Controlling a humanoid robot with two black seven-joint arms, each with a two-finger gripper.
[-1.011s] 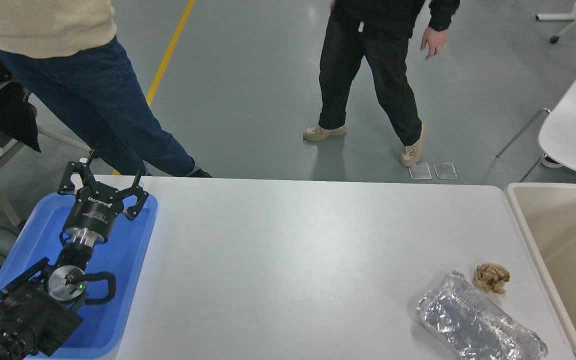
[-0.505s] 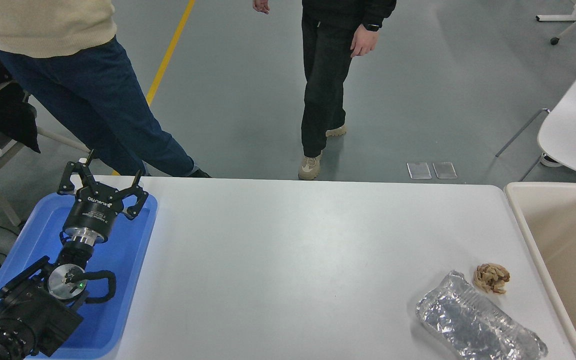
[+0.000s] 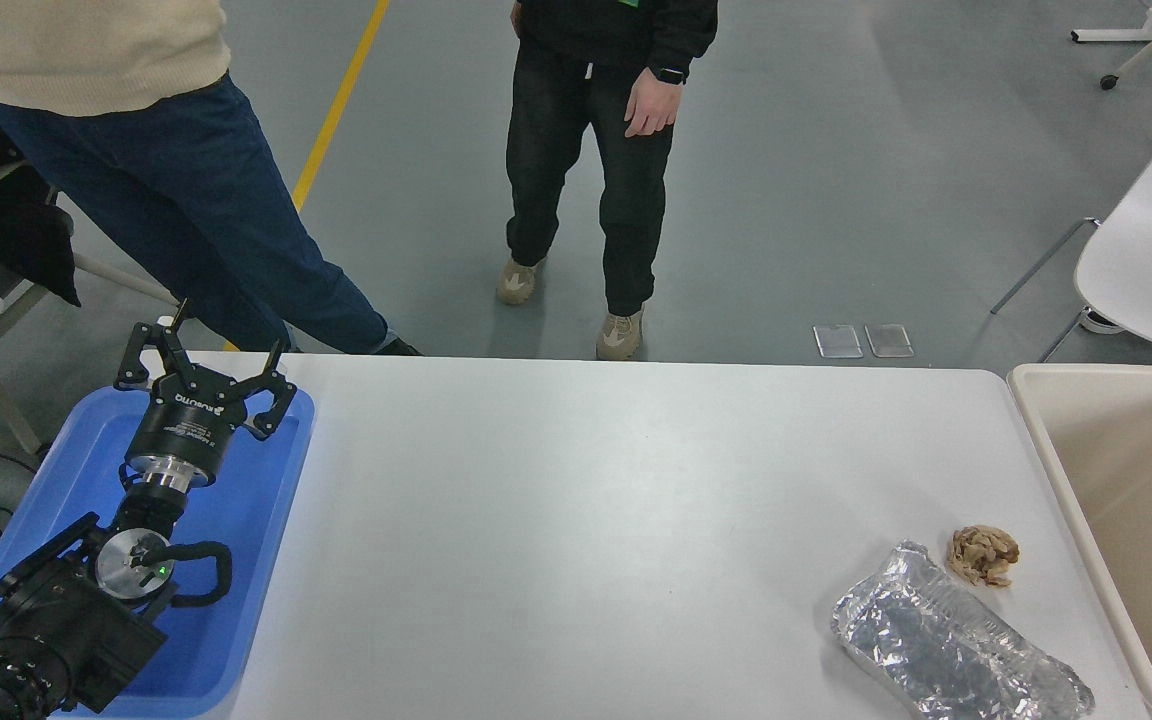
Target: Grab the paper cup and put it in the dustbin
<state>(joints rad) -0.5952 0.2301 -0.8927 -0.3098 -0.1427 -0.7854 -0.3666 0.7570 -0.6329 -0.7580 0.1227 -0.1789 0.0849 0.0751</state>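
Left gripper (image 3: 204, 352) parked at the near left over the blue tray (image 3: 266, 520), fingers spread wide, nothing between them. Same pose as a second ago. Right arm not in view.

Cup: not visible anywhere in this view. A second ago a pale blurred shape showed at the right edge inside the bin; half a second ago it was gone, and it is absent now. Cannot tell what that shape was; possibly the cup going in, or part of the right arm pulling out.

Bin (image 3: 1036, 420) stands at the table's (image 3: 576, 500) right end, touching or just beside its edge. The visible inner wall is bare; its near right part is cut off by the frame, so the cup may lie there unseen.

Foil container (image 3: 956, 650) and a small brown crumpled scrap (image 3: 983, 555) lie near right on the table, just beside the bin, both unmoved.

A person in black (image 3: 586, 150) at the far side has walked leftward; a second person in jeans (image 3: 186, 200) stands far left, unchanged.

Judgement: with no cup on the table and the right arm withdrawn, the drop is probably done, unconfirmed
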